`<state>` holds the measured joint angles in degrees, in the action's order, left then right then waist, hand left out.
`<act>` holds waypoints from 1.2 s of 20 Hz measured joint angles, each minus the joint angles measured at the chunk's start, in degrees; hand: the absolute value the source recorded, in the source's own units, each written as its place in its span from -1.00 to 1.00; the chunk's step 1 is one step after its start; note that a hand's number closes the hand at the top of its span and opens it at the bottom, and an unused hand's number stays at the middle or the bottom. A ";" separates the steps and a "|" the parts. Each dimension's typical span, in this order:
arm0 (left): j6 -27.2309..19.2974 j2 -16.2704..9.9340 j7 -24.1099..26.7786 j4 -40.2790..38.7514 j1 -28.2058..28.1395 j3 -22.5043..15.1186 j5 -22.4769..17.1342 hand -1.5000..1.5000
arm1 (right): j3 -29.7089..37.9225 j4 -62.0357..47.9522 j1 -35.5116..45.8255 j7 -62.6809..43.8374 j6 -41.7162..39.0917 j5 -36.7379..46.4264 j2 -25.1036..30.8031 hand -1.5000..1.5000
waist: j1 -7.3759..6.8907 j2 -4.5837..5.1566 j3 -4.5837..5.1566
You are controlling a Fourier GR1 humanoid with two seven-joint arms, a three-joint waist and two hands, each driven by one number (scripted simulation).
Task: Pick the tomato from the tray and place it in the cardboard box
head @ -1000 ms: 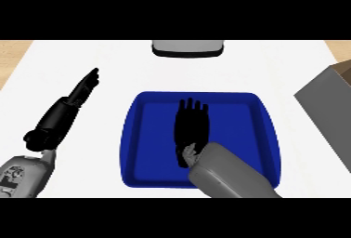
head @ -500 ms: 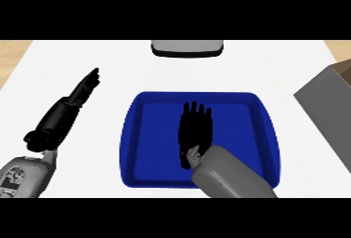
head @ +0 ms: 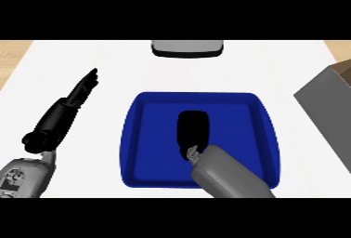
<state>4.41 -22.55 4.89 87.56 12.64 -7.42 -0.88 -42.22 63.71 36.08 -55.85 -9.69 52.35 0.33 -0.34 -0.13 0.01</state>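
My right hand (head: 192, 131) is down inside the blue tray (head: 136, 139), fingers curled under; I can't see the tomato, so I cannot tell whether it's gripped. My left hand (head: 74, 99) rests flat, fingers straight, beside the tray. The cardboard box (head: 328, 104) sits at right.

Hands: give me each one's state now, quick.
Left hand: open, fingers straight, resting over the counter left of the tray.
Right hand: inside the tray; state cannot be told.

Two smooth grey forearms, matte black left hand (head: 65, 109), black right hand (head: 192, 130), slim black fingers
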 measured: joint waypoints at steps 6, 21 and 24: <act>0.97 1.38 0.22 -1.36 0.90 0.83 1.17 0.00 | 5.31 -0.06 0.34 9.39 3.20 0.94 3.80 1.00 | 0.17 0.10 -0.03; 2.99 1.70 -0.33 -0.43 -0.15 2.87 1.63 0.00 | 18.48 4.46 7.38 27.55 9.48 0.48 15.75 1.00 | 0.48 -0.04 0.00; 2.61 2.08 -0.12 -0.23 -0.70 2.92 2.27 0.00 | 21.15 9.25 7.71 23.58 9.57 1.76 17.33 1.00 | 0.82 -0.17 0.01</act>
<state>7.02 -20.46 4.77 87.33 11.94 -4.50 1.39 -21.08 72.96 43.79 -32.27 -0.12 54.11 17.65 0.47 -0.29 0.02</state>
